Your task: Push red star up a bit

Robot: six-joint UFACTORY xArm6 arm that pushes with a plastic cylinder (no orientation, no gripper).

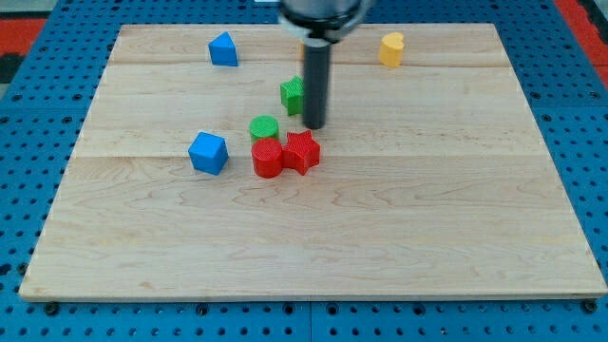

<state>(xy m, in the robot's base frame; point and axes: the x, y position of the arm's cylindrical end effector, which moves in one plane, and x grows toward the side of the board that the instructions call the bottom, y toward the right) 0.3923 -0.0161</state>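
The red star (pixel 302 152) lies near the middle of the wooden board (pixel 313 237), touching a red cylinder (pixel 268 158) on its left. My tip (pixel 313 126) rests on the board just above the star, slightly to its right, with a small gap between them. A green cylinder (pixel 264 128) sits just above the red cylinder. A green block (pixel 293 93) stands right beside the rod, on its left, partly hidden by it.
A blue cube (pixel 208 153) lies left of the red cylinder. A blue block (pixel 223 49) is at the view's top left and a yellow block (pixel 391 48) at the top right. Blue pegboard surrounds the board.
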